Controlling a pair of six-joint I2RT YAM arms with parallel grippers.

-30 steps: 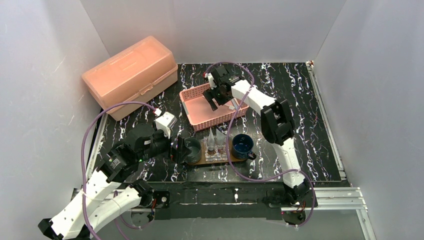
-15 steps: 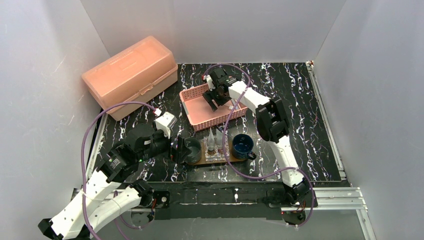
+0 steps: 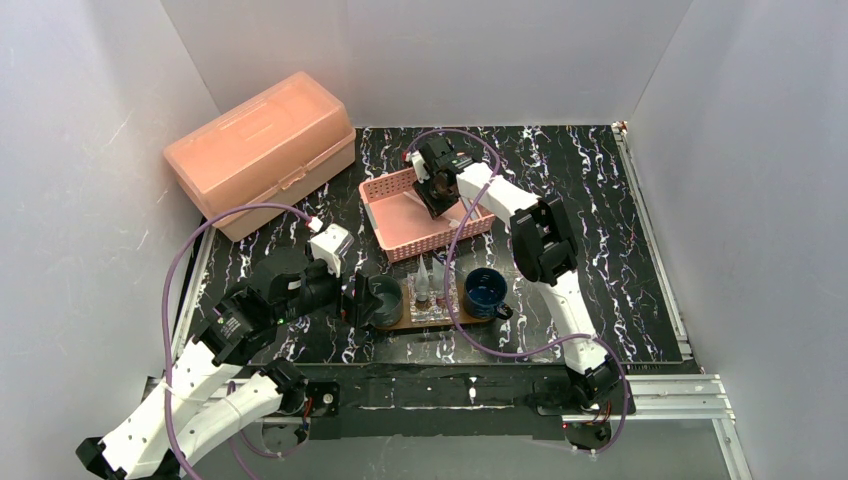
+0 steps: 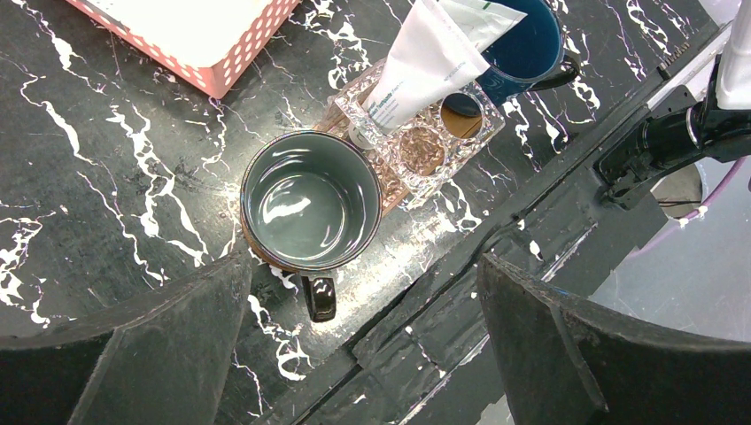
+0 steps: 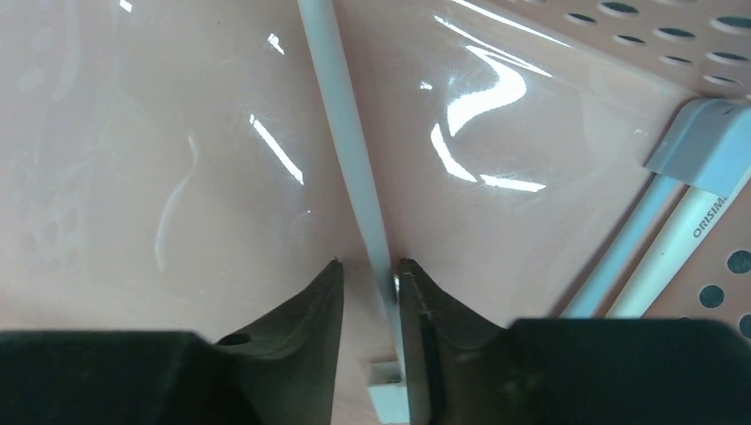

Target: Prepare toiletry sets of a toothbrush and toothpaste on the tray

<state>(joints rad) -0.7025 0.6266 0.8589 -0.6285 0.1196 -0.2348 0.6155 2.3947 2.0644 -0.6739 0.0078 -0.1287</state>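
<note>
Pink basket [image 5: 133,177] floor: toothbrush [image 5: 350,150] between right gripper [image 5: 370,266] jaws.
Lies crosswise to closing, touches one finger, gap at other: unclamped. Left gripper [image 4: 361,292] agape.

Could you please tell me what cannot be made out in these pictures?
- Right wrist view: the toothbrush runs off the top edge, and whether the right hand grips it is unclear.
- Top view: the basket floor is partly hidden by that hand.
- Top view: the tray is mostly covered by the gray mug, clear box and blue mug.
</note>
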